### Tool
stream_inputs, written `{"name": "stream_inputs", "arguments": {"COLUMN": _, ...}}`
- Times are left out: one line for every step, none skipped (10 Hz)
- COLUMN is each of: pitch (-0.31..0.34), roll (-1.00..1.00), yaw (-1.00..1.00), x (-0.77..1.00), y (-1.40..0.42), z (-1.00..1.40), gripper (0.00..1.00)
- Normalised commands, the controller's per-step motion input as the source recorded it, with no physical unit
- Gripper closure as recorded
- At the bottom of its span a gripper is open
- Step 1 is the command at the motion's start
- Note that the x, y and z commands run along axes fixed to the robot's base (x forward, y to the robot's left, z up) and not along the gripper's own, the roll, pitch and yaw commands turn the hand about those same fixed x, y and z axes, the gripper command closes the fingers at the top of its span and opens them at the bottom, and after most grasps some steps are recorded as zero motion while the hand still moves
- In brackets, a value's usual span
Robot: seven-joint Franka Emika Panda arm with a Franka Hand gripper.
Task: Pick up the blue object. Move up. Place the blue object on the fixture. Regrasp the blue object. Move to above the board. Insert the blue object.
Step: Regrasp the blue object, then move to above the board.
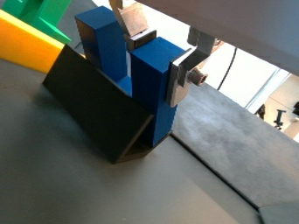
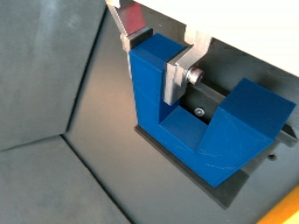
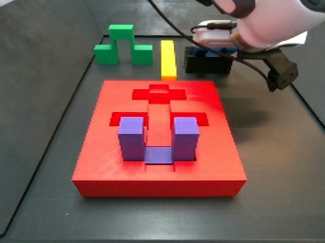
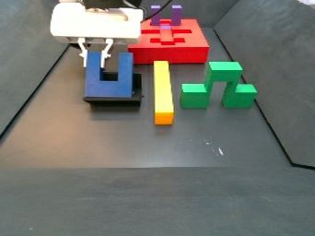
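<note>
A: Where is the blue object (image 4: 109, 74) now?

B: It stands on the fixture (image 4: 113, 96), prongs up, well apart from the board (image 3: 160, 136). The gripper (image 2: 158, 54) is low over it, with one prong between the fingers (image 2: 177, 77).

A: Is it closed on the prong?

B: In a wrist view one silver plate lies flat against the prong, so I judge it grips the blue object, probably the regrasp.

A: How to do it well?

B: Keep the plates square to the prong, squeeze firmly, then lift straight up so the base leaves the fixture without tilting.
</note>
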Motion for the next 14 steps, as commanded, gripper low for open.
{"name": "stream_inputs", "arguments": {"pitch": 0.0, "roll": 0.0, "yaw": 0.0, "x": 0.0, "y": 0.0, "z": 0.0, "gripper": 1.0}}
{"name": "stream_inputs", "arguments": {"pitch": 0.0, "roll": 0.0, "yaw": 0.0, "x": 0.0, "y": 0.0, "z": 0.0, "gripper": 1.0}}
{"name": "stream_inputs", "arguments": {"pitch": 0.0, "roll": 0.0, "yaw": 0.0, "x": 0.0, "y": 0.0, "z": 0.0, "gripper": 1.0}}
{"name": "stream_inputs", "arguments": {"pitch": 0.0, "roll": 0.0, "yaw": 0.0, "x": 0.0, "y": 0.0, "z": 0.0, "gripper": 1.0}}
{"name": "stream_inputs", "arguments": {"pitch": 0.0, "roll": 0.0, "yaw": 0.0, "x": 0.0, "y": 0.0, "z": 0.0, "gripper": 1.0}}
{"name": "stream_inputs", "arguments": {"pitch": 0.0, "roll": 0.0, "yaw": 0.0, "x": 0.0, "y": 0.0, "z": 0.0, "gripper": 1.0}}
{"name": "stream_inputs", "arguments": {"pitch": 0.0, "roll": 0.0, "yaw": 0.0, "x": 0.0, "y": 0.0, "z": 0.0, "gripper": 1.0}}
{"name": "stream_inputs", "arguments": {"pitch": 0.0, "roll": 0.0, "yaw": 0.0, "x": 0.0, "y": 0.0, "z": 1.4, "gripper": 1.0}}
{"name": "stream_inputs", "arguments": {"pitch": 0.022, "roll": 0.0, "yaw": 0.03, "x": -0.01, "y": 0.02, "z": 1.4, "gripper": 1.0}}
{"name": "stream_inputs", "arguments": {"pitch": 0.009, "roll": -0.05, "yaw": 0.03, "x": -0.04, "y": 0.01, "z": 1.4, "gripper": 1.0}}
{"name": "stream_inputs", "arguments": {"pitch": -0.002, "roll": -0.03, "yaw": 0.03, "x": -0.03, "y": 0.03, "z": 1.4, "gripper": 1.0}}
{"name": "stream_inputs", "arguments": {"pitch": 0.01, "roll": -0.01, "yaw": 0.02, "x": -0.03, "y": 0.01, "z": 1.4, "gripper": 1.0}}
{"name": "stream_inputs", "arguments": {"pitch": 0.015, "roll": 0.0, "yaw": 0.02, "x": -0.03, "y": 0.0, "z": 1.4, "gripper": 1.0}}
{"name": "stream_inputs", "arguments": {"pitch": 0.013, "roll": -0.02, "yaw": 0.01, "x": -0.01, "y": 0.02, "z": 1.4, "gripper": 1.0}}
